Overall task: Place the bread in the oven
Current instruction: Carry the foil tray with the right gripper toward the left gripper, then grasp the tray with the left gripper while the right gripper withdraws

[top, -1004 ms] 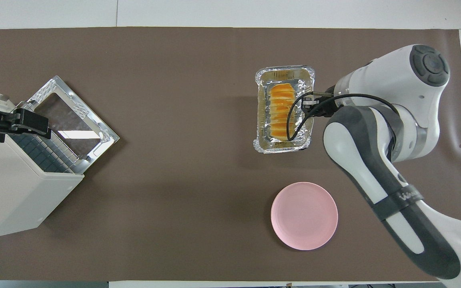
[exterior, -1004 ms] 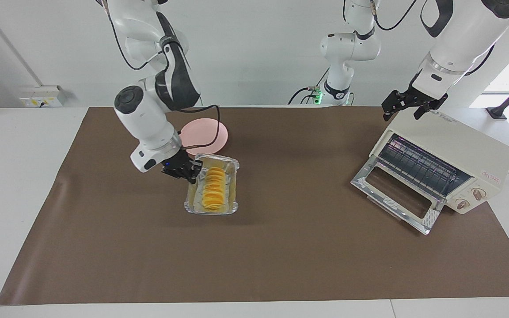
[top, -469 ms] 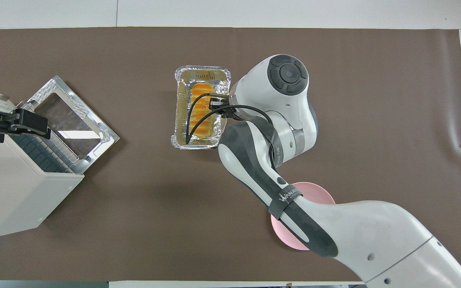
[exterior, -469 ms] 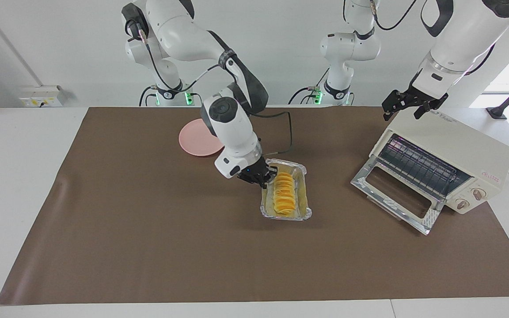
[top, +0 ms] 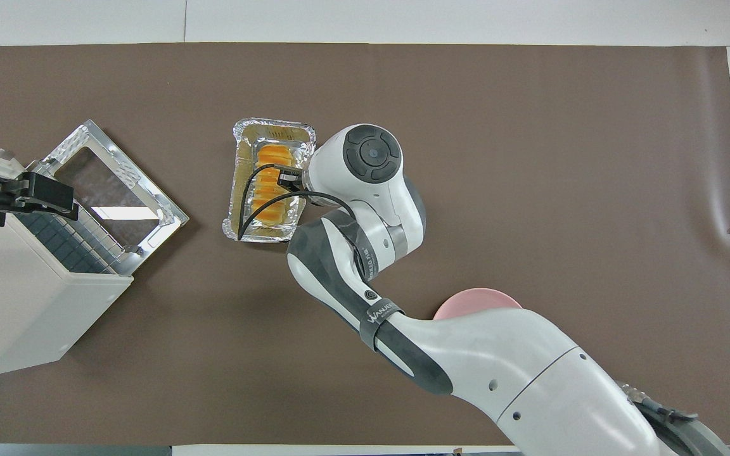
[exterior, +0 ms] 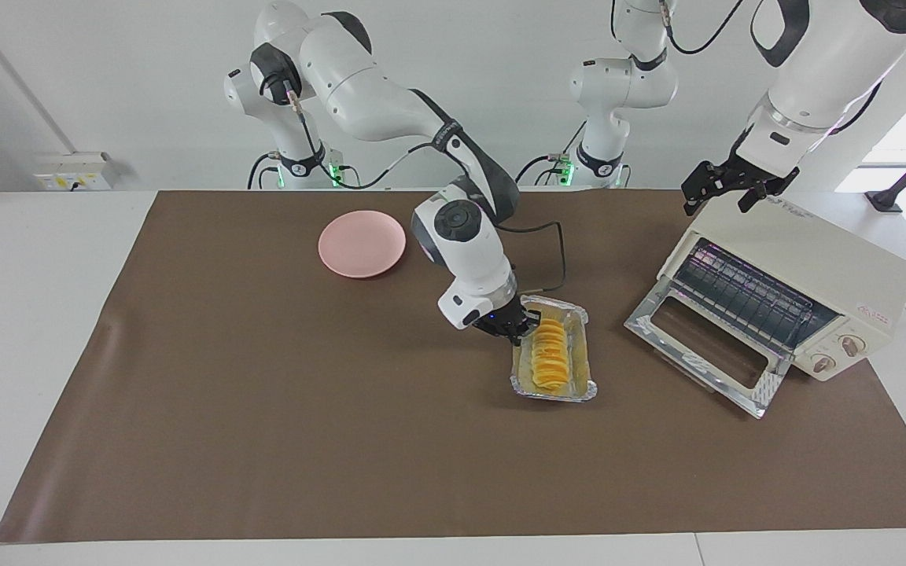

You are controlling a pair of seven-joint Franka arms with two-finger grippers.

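The bread [exterior: 549, 355] is a ridged golden loaf lying in a silver foil tray [exterior: 555, 393], beside the oven's open door toward the right arm's end. My right gripper [exterior: 517, 328] is shut on the tray's long rim; it also shows in the overhead view [top: 289, 180], with the bread [top: 270, 190] and tray [top: 270, 126]. I cannot tell whether the tray touches the mat. The cream oven [exterior: 815, 267] stands at the left arm's end, its glass door [exterior: 705, 346] dropped open and the wire rack showing. My left gripper [exterior: 724, 189] waits open over the oven's top.
A round pink plate [exterior: 362, 243] lies nearer to the robots, toward the right arm's end; my right arm partly covers it in the overhead view [top: 476, 297]. A brown mat [exterior: 264, 440] covers the table. The oven's two knobs [exterior: 837, 355] face away from the robots.
My right gripper has carried the foil tray with the bread from near the pink plate across the mat toward the oven. The left arm has not moved.
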